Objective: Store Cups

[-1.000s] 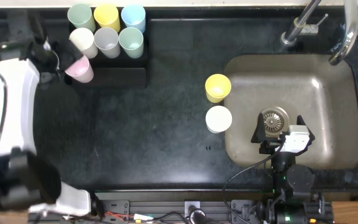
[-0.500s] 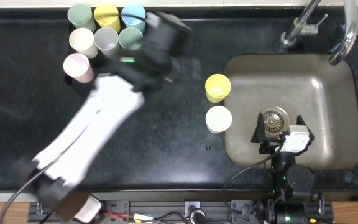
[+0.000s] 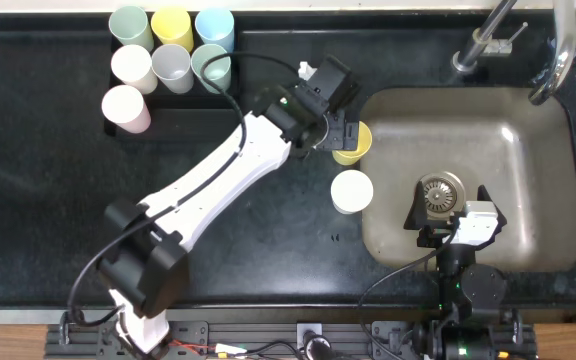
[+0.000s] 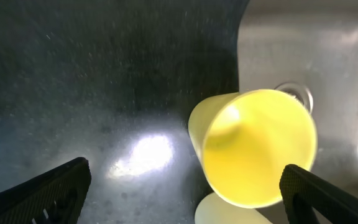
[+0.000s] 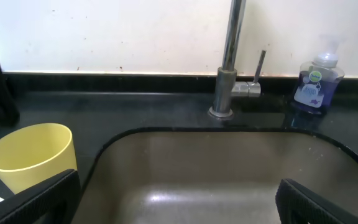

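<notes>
While seven pastel plastic cups are racked at ten o'clock, yellow plastic cup and white plastic cup are left, left gripper held wide.

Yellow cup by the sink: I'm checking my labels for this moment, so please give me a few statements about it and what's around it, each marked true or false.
1. The left gripper hangs open over the yellow cup. True.
2. The yellow cup lies on its side inside the sink. False: it stands upright on the counter at the sink's edge.
3. A white cup stands on the counter beside the yellow cup. True.
4. The cup rack is empty. False: several cups stand in it.
5. The right gripper holds the white cup. False: it is open over the sink, holding nothing.
</notes>
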